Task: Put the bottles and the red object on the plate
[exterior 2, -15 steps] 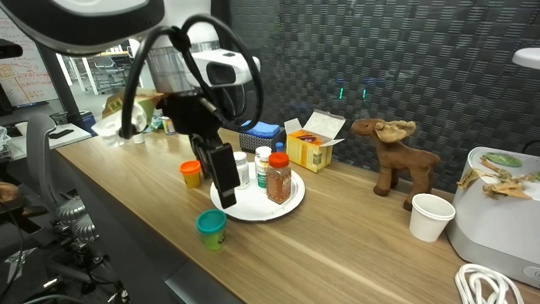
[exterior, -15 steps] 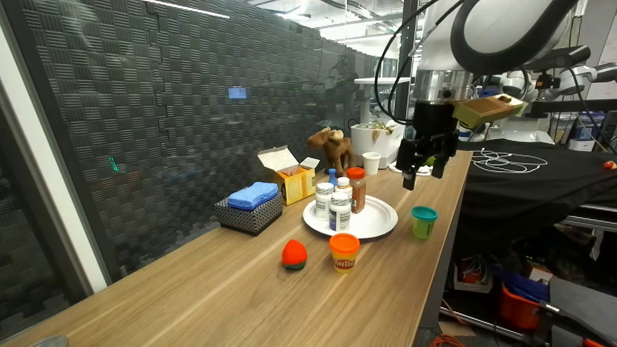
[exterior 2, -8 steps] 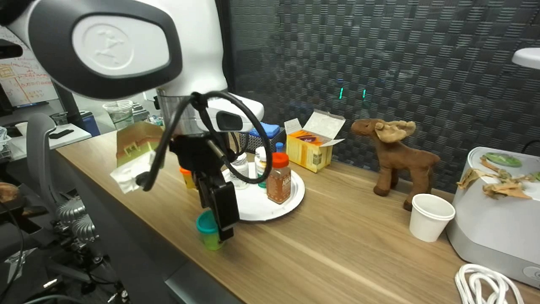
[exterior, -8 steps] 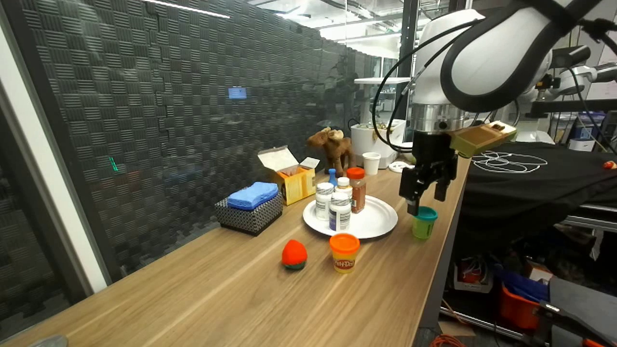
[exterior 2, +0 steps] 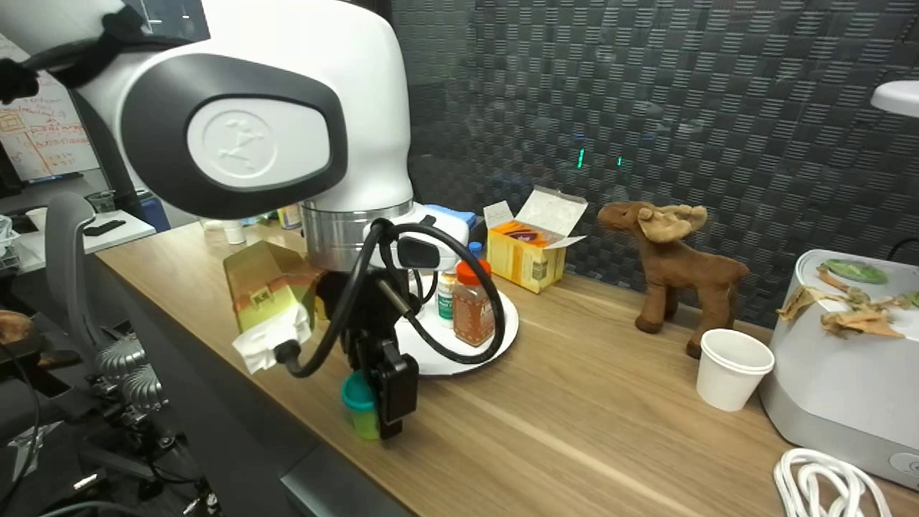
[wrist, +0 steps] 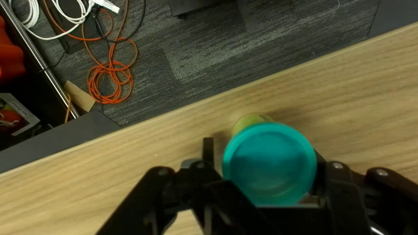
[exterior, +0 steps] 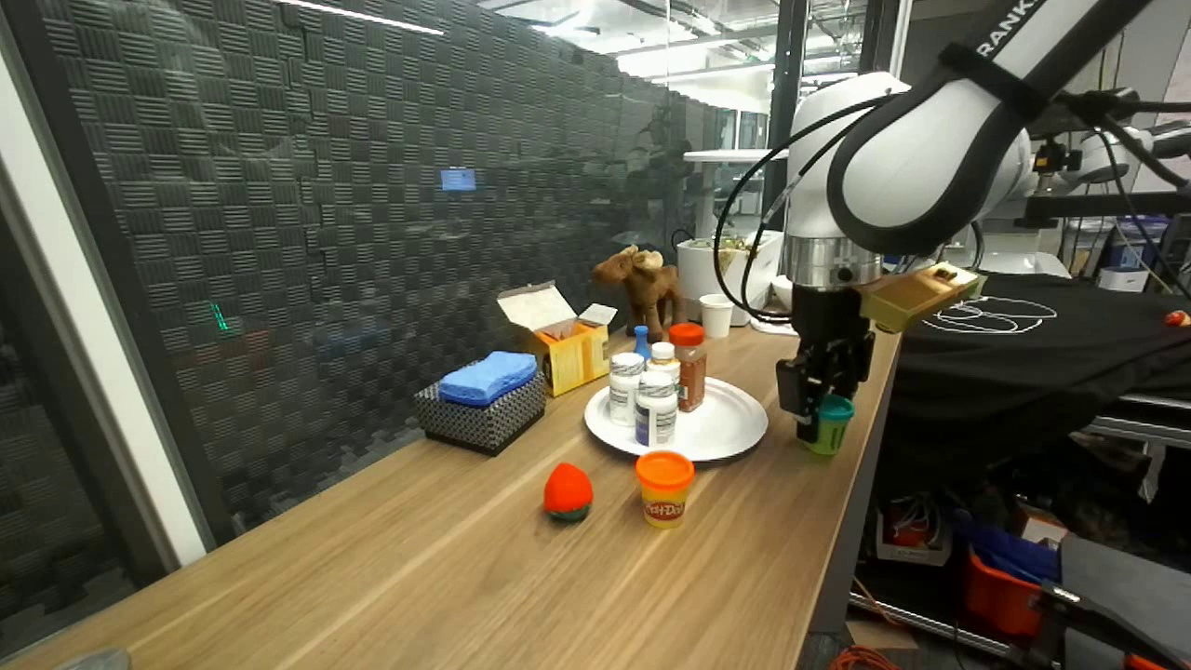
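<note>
My gripper is low over the table around the green cup with the teal lid. In the wrist view one finger is against the lid's right side; a narrow gap shows on the left, so the jaws still stand open. Three white bottles and a brownish bottle with a red cap stand upright on the white plate. In front of the plate, on bare wood, lies the red object, with a dark green underside. The arm hides part of the plate in an exterior view.
An orange-lidded cup stands just before the plate. Behind are a blue thing, a yellow box and a dark box with blue cloth. A toy moose and paper cup stand farther off. The table edge runs close to the green cup.
My gripper has come down from above the table to the green cup, and its jaws have narrowed around it. The green cup has shifted slightly. The bottles, plate and red object have not moved.
</note>
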`<action>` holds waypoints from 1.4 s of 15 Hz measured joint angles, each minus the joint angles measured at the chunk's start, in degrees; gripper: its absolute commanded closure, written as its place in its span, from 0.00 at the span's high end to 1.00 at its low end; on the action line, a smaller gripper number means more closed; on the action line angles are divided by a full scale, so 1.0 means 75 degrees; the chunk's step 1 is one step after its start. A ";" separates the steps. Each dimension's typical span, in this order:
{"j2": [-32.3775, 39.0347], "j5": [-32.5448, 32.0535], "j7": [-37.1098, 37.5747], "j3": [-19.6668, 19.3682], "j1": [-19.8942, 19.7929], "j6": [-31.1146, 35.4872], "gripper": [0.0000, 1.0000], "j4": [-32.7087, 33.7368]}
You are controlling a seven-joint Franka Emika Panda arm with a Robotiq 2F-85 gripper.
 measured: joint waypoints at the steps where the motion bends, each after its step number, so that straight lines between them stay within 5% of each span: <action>1: 0.0006 0.0000 -0.0010 0.0000 0.0001 0.0000 0.27 0.0016; 14: -0.0508 -0.0362 0.0292 0.0183 0.0392 -0.0011 0.22 0.0411; 21: 0.0320 -0.0644 0.0067 0.0312 0.0609 0.0186 0.22 0.1218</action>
